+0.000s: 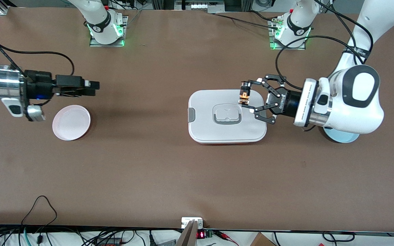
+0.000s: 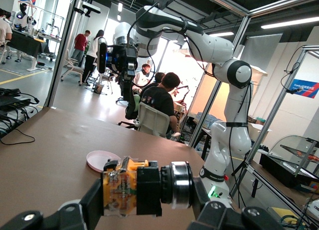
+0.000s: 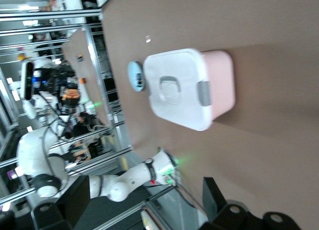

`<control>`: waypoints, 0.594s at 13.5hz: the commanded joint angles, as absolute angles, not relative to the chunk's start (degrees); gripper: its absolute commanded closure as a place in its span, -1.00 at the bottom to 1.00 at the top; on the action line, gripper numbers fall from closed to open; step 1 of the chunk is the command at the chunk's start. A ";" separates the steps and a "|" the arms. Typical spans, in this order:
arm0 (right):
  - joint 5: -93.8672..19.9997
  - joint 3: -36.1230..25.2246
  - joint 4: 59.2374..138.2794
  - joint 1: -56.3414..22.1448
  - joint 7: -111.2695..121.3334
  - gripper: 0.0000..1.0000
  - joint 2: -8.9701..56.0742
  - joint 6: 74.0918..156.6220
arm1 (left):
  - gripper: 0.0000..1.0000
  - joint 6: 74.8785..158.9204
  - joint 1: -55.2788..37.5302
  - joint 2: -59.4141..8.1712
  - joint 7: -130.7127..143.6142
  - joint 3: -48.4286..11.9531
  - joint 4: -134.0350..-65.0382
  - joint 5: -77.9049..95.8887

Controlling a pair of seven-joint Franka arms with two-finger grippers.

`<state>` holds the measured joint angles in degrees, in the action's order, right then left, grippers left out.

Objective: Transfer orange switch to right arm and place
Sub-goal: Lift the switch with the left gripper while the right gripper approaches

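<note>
Two claws: the left claw (image 1: pixel 246 96) grips the small orange-bodied, black-capped switch (image 1: pixel 244 95) over the white lidded plastic box (image 1: pixel 226 116); the right claw (image 1: pixel 91 84) moves, open, above the bench, well apart. A misaligned handover could drop it.

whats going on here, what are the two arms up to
The left gripper is shut on the orange switch, holding it up over the white lidded box. The right gripper is open and is moving through the air above the table near the pink plate. No handover has happened yet.
</note>
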<state>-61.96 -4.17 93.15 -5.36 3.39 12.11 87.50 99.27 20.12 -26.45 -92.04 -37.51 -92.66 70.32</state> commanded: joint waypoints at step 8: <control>-84.46 -4.39 99.58 -13.62 -1.23 -1.00 12.48 93.16 | 1.00 124.97 17.67 -25.31 -85.17 -50.18 -94.31 73.30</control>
<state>-81.89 -4.04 98.26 -12.48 -0.17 12.51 92.43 122.08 18.38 -26.45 -85.44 -49.80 -93.27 71.23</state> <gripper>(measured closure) 0.000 0.269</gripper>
